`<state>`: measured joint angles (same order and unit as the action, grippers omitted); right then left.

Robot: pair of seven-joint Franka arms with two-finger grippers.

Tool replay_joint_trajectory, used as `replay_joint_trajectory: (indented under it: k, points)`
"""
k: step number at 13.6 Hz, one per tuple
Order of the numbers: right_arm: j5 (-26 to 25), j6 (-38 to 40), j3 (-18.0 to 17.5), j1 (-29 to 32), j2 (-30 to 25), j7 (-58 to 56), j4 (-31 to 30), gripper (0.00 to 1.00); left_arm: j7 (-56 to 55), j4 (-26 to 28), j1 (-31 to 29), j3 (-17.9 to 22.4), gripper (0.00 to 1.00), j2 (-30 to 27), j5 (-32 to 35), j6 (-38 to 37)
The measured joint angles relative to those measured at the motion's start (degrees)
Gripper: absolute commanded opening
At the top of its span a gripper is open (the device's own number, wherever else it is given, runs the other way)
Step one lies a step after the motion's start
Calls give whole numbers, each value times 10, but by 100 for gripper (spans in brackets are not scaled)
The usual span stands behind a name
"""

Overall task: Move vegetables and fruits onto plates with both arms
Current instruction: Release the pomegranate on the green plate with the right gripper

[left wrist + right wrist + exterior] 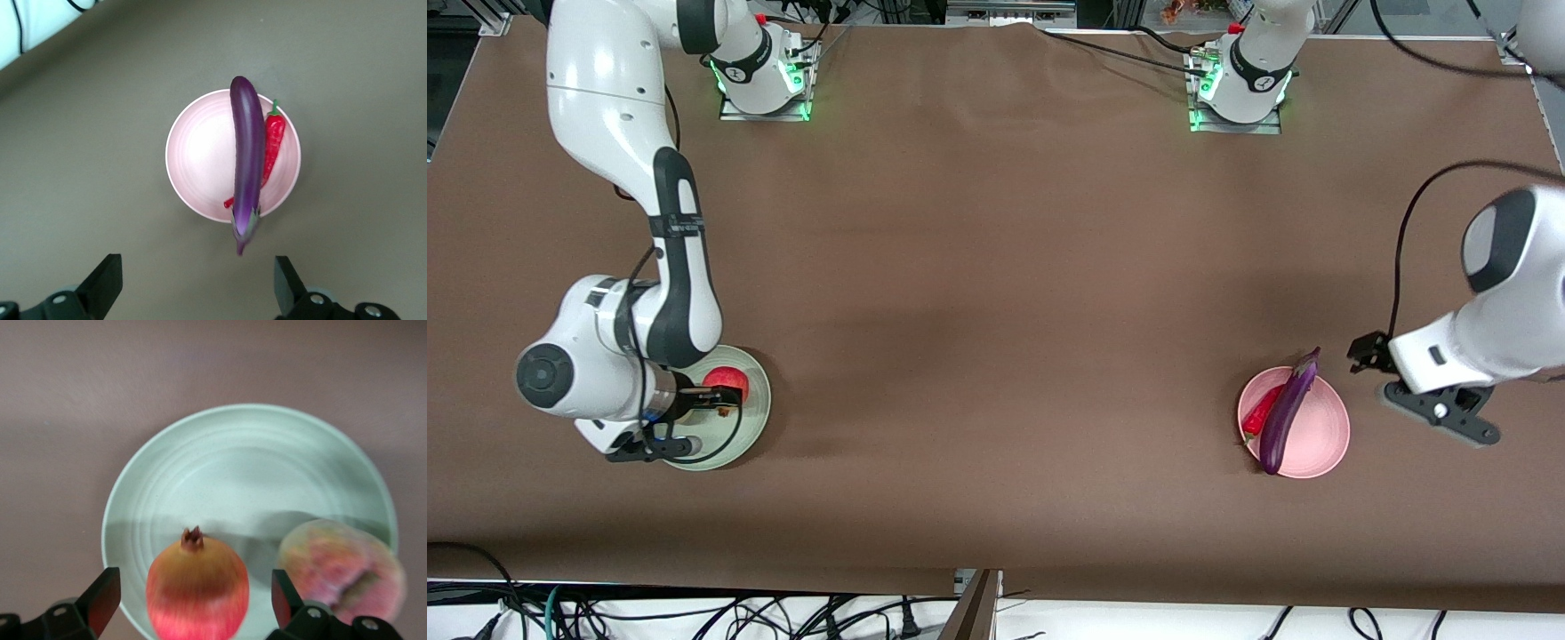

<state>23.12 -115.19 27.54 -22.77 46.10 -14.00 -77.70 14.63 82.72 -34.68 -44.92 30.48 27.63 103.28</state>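
The right gripper hangs low over the green plate at the lower left of the front view, its fingers spread wide with the pomegranate between them but apparently not pinched. The peach lies on the same plate just beside it. The left gripper sits in the air at the right of the front view, just beside the pink plate, fingers also spread and holding nothing. On that plate the eggplant lies slantwise, its stem end overhanging the rim, with the chili pepper touching it along one side.

By my judgement the placing step is at its end: every item lies on a plate, and the tabletop carries no loose produce. The next move calls only for the right gripper to lift straight up without brushing the pomegranate, which could roll.

Count: two arms, two plates, two fruits, two vegetables.
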Motion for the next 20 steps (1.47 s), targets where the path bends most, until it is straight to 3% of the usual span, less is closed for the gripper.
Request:
replay_joint_trajectory:
  k: [5,6,9,11,12,13,16,18,20]
  points:
    - [-29,151,30,0,-89,-2,55,100,-12,-3,1,11,100,-92,-95,-49]
    - [-29,179,36,0,-108,-2,65,100,-20,-4,11,31,100,-111,-118,-61]
    - [-61,238,39,0,-161,-2,70,100,-25,-4,85,155,100,-163,-214,-71]
    - [-108,257,25,3,-199,-2,62,100,-26,0,146,237,100,-184,-237,-76]
    - [-138,263,0,15,-225,-1,47,100,-32,7,181,279,100,-193,-239,-79]
    - [-173,268,-45,41,-257,-1,26,100,-44,20,211,311,100,-204,-240,-80]
    - [-240,270,-229,172,-346,1,-55,100,-139,70,270,349,100,-242,-240,-80]
    - [-246,268,-269,203,-378,1,-90,100,-171,120,315,382,100,-278,-240,-54]
    - [-246,265,-272,214,-392,1,-96,100,-177,177,342,416,100,-313,-246,-5]
